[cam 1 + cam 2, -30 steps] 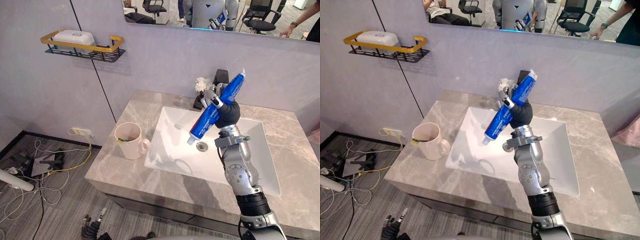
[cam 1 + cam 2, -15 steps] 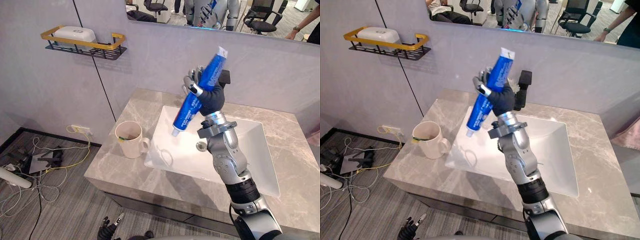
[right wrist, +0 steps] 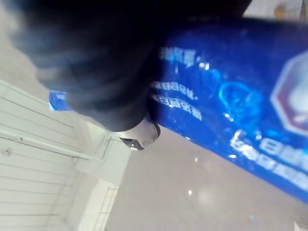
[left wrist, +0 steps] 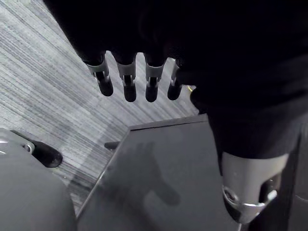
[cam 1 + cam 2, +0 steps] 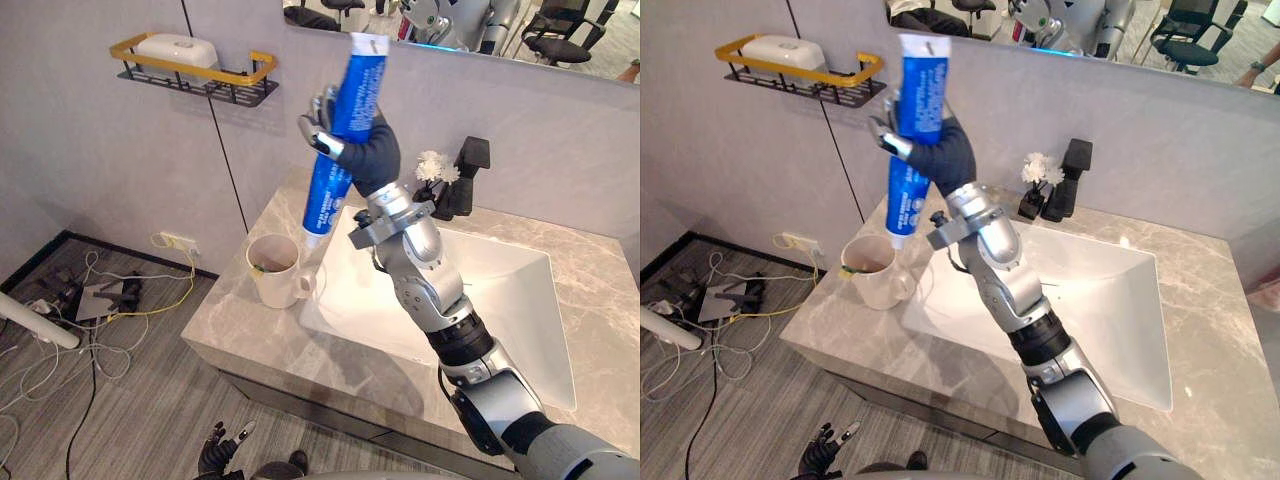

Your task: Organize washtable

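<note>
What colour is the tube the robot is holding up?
The toothpaste tube is blue with a white cap, clearest in the left eye view.

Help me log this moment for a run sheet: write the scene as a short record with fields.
Right hand: raised, fingers curled round the toothpaste tube
Tube: nearly upright, cap end down, close to the mug but not in it
Mug: on the countertop, left of the sink
Left hand: low, fingers relaxed, holding nothing
Wall shelf: holds a white box
Behind sink: black tap, white flowers
</note>
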